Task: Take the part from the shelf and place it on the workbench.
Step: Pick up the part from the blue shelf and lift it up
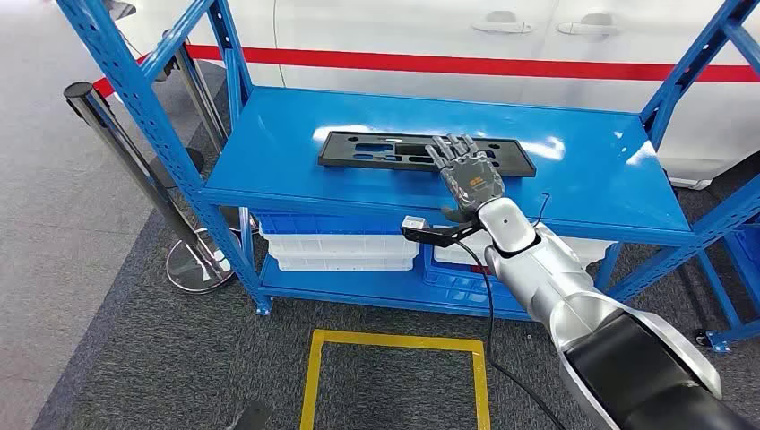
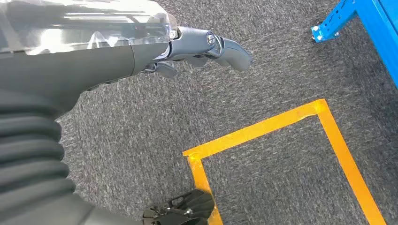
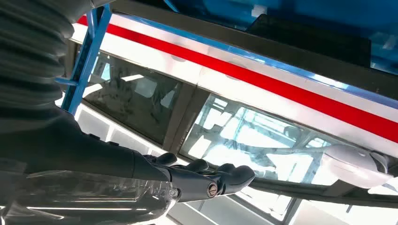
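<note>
From the head view, the right hand (image 1: 466,176) is out over the blue shelf (image 1: 269,152), fingers spread flat and holding nothing. The fingertips (image 1: 453,143) overlap the far edge of the long black part (image 1: 376,149), which lies flat on the top deck of the shelf. Whether they actually touch it cannot be told from up here. The silver arm comes up from the lower right, and white bins (image 1: 341,246) sit on the lower deck beneath. A yellow tape square (image 1: 394,340) marks the carpet in front. No workbench is on show yet.

Over to the left wrist view: the left hand (image 2: 202,49) hangs over grey carpet, fingers loosely extended and nothing between them. The corner of the yellow tape (image 2: 263,129) lies below it, and a foot of the blue shelf frame (image 2: 328,28) sits off at the edge.

Now the right wrist view: the right hand (image 3: 206,180) is seen from behind, fingers stretched out and apart, empty. Beyond it runs a white panel with a red stripe (image 3: 263,77).

The step in hand looks like the reach and grasp. Doing it well probably means settling the hand lower, getting the thumb under the near edge and the fingers across the top, and gripping near the middle of the length, since a long flat piece held off-centre would likely tilt and swing on lifting.
</note>
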`<state>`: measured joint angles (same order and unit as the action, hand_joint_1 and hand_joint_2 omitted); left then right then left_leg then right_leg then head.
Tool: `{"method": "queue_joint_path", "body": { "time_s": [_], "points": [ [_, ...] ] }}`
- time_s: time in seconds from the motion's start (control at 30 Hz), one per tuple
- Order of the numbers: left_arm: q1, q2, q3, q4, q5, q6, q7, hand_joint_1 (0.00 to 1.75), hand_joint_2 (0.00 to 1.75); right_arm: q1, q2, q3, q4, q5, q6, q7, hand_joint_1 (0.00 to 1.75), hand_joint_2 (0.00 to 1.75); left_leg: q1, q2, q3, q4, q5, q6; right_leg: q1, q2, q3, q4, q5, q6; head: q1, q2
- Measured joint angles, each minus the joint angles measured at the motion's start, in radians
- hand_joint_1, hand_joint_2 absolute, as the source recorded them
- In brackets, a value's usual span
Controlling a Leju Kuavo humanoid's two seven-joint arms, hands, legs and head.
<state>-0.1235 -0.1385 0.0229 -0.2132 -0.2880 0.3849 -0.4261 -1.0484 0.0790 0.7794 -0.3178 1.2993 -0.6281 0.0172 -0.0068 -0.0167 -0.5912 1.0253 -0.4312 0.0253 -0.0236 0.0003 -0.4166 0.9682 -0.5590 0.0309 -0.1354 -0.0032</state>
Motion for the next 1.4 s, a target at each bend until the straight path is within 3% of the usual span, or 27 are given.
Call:
{"method": "queue_joint_path", "body": {
  "time_s": [0.47,0.6,0.73,0.8,0.93,1.0,1.07,1.13,1.2,1.33,1.4],
  "points": [
    [0.01,0.0,-0.003,0.0,-0.025,0.01,0.061,0.0,0.0,-0.009,-0.002,0.044,0.0,0.19,-0.002,0.138,0.0,1.75,0.0,0.0,0.0,0.0,0.0,0.0,0.0,0.0,0.0,0.0,0.0,0.0,0.0,0.0],
    [0.016,0.002,-0.003,0.0,-0.026,-0.001,0.118,0.0,0.0,-0.012,-0.002,0.044,0.0,0.092,0.024,0.072,0.0,1.75,0.0,0.0,0.0,0.0,0.0,0.0,0.0,0.0,0.0,0.0,0.0,0.0,0.0,0.0],
    [0.024,0.005,-0.002,0.0,-0.017,-0.002,0.13,0.0,1.75,0.003,-0.002,-0.024,0.0,-0.075,0.076,-0.04,0.0,1.75,0.0,0.0,0.0,0.0,0.0,0.0,0.0,0.0,0.0,0.0,0.0,0.0,0.0,0.0],
    [0.027,0.005,-0.002,0.0,-0.014,-0.009,0.137,0.0,1.75,0.008,-0.001,-0.06,0.0,-0.144,0.128,-0.077,0.0,1.75,0.0,0.0,0.0,0.0,0.0,0.0,0.0,0.0,0.0,0.0,0.0,0.0,0.0,0.0],
    [0.034,0.005,0.004,0.0,0.002,-0.035,0.148,0.0,1.75,0.032,0.008,-0.181,0.0,-0.384,0.344,-0.192,0.0,1.75,0.0,0.0,0.0,0.0,0.0,0.0,0.0,0.0,0.0,0.0,0.0,0.0,0.0,0.0],
    [0.036,0.005,0.008,0.0,0.006,-0.039,0.146,0.0,1.75,0.044,0.013,-0.236,0.0,-0.432,0.386,-0.219,0.0,1.75,0.0,0.0,-0.001,0.0,0.0,0.0,0.0,0.0,-0.001,0.0,0.0,0.0,0.0,0.0],
    [0.037,0.005,0.011,0.0,0.006,-0.04,0.145,0.0,1.75,0.05,0.015,-0.272,0.0,-0.442,0.396,-0.226,0.0,0.87,0.0,0.0,-0.001,0.0,0.0,0.0,0.0,0.0,-0.001,0.0,0.0,0.0,0.0,0.0],
    [0.038,0.005,0.014,0.0,0.006,-0.04,0.145,0.0,1.75,0.053,0.016,-0.296,0.0,-0.443,0.399,-0.228,0.0,0.87,0.0,0.0,-0.001,0.0,0.0,0.0,0.0,0.0,-0.001,0.0,0.0,0.0,0.0,0.0],
    [0.038,0.005,0.015,0.0,0.006,-0.04,0.145,0.0,1.75,0.056,0.017,-0.312,0.0,-0.442,0.396,-0.231,0.0,1.75,0.0,0.0,-0.001,0.0,0.0,0.0,0.0,0.0,-0.001,0.0,0.0,0.0,0.0,0.0],
    [0.038,0.005,0.02,0.0,0.006,-0.038,0.143,0.0,1.75,0.06,0.02,-0.319,0.0,-0.421,0.356,-0.247,0.0,1.75,0.0,0.0,-0.001,0.0,0.0,0.0,0.0,0.0,-0.001,0.0,0.0,0.0,0.0,0.0],
    [0.038,0.005,0.023,0.0,0.01,-0.037,0.14,0.0,0.87,0.063,0.023,-0.319,0.0,-0.418,0.338,-0.257,0.0,1.75,0.0,0.0,-0.001,0.0,0.0,0.0,0.0,0.0,-0.001,0.0,0.0,0.0,0.0,0.0]
  ]
}}
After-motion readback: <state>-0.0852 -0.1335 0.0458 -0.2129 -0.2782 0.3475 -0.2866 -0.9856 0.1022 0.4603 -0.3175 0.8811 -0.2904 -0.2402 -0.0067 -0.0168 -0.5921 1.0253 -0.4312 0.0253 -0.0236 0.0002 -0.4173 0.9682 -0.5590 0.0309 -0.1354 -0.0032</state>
